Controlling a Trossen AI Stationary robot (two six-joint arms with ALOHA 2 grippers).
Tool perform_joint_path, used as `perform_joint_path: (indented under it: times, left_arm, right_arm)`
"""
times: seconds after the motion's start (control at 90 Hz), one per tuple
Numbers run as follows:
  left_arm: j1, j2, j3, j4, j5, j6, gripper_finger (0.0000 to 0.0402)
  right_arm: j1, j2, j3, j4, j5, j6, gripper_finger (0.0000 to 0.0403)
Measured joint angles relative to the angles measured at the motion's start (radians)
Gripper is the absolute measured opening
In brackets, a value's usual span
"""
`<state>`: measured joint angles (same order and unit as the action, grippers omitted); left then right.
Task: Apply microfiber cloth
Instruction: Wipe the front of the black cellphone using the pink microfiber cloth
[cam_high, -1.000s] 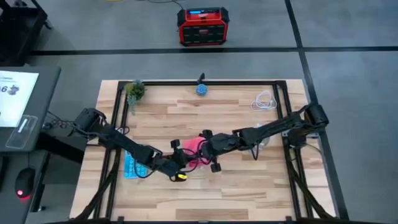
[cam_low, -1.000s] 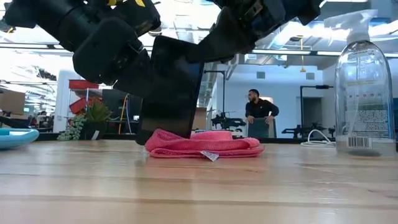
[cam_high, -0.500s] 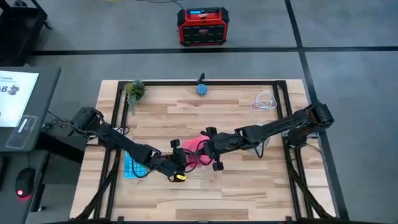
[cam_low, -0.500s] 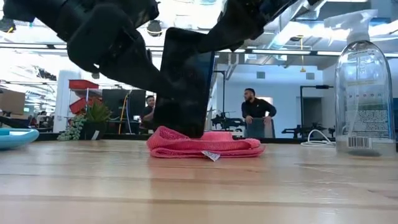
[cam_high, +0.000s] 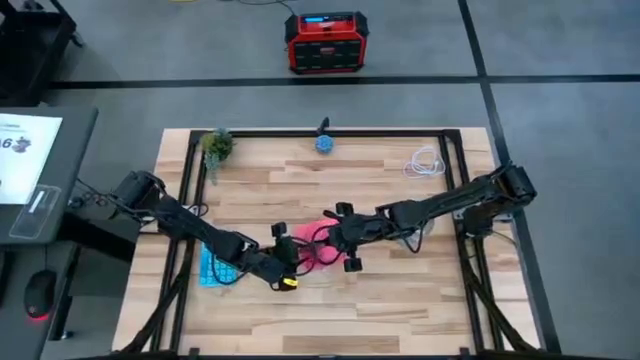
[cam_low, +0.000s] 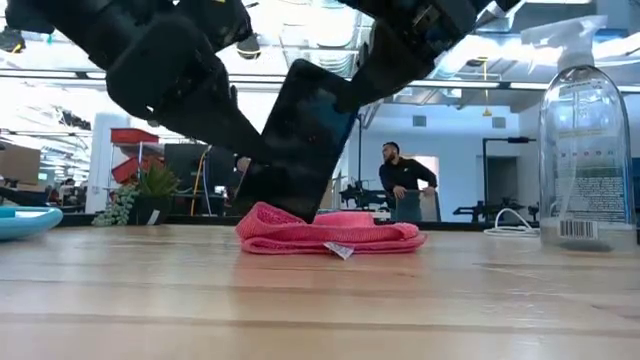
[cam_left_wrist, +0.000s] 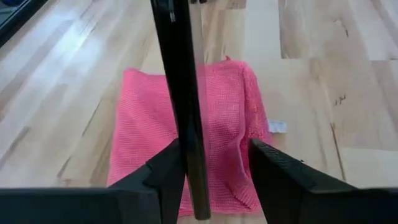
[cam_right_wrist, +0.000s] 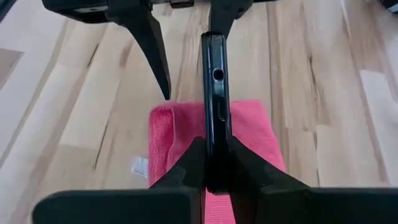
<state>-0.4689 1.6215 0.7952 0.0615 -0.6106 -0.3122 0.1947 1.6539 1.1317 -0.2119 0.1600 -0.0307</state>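
Note:
The pink-red microfiber cloth (cam_low: 340, 235) lies folded on the wooden table near its middle (cam_high: 322, 252). A black phone (cam_low: 300, 140) stands on it, tilted, its lower corner on the cloth. My right gripper (cam_right_wrist: 214, 146) comes from the table's right and is shut on the phone. My left gripper (cam_left_wrist: 216, 144), coming from the left, is open with a finger on either side of the phone's edge (cam_left_wrist: 186, 118). One finger (cam_left_wrist: 168, 171) is close against the phone; whether it touches I cannot tell. My right gripper pinches the phone's two flat faces between its two fingers at the upper end, the one with the port (cam_right_wrist: 216, 93). The fingers slant down from the table's right. The phone stands on edge, tilted, with its lower corner (cam_low: 290, 212) on the cloth.
A clear spray bottle (cam_low: 585, 150) stands to the right of the cloth and a light blue calculator (cam_high: 210, 265) lies to its left. A small plant (cam_high: 217, 145), a blue object (cam_high: 325, 143) and a white cable (cam_high: 428, 162) sit at the far edge. People stand in the room behind.
My right gripper has drawn the phone's top toward the table's right. The phone, upright a second ago, has tipped with its top toward the right, its lower corner still on the cloth. The cloth has stayed in place.

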Motion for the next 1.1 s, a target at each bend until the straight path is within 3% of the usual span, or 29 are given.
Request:
perform_joint_path:
  times: [0.344,0.744,1.1]
  left_arm:
    - [0.005,-0.002,-0.003,0.108,0.06,0.162,0.0151]
    - [0.081,-0.004,-0.001,0.181,0.055,0.197,0.0151]
    - [0.059,-0.009,-0.001,0.193,-0.036,0.199,0.0151]
  right_arm:
    - [0.04,-0.006,0.0,0.0,-0.002,-0.004,0.0024]
    - [0.075,-0.006,-0.002,-0.018,0.028,-0.023,0.0024]
    - [0.079,-0.007,-0.002,-0.078,0.105,0.004,0.0024]
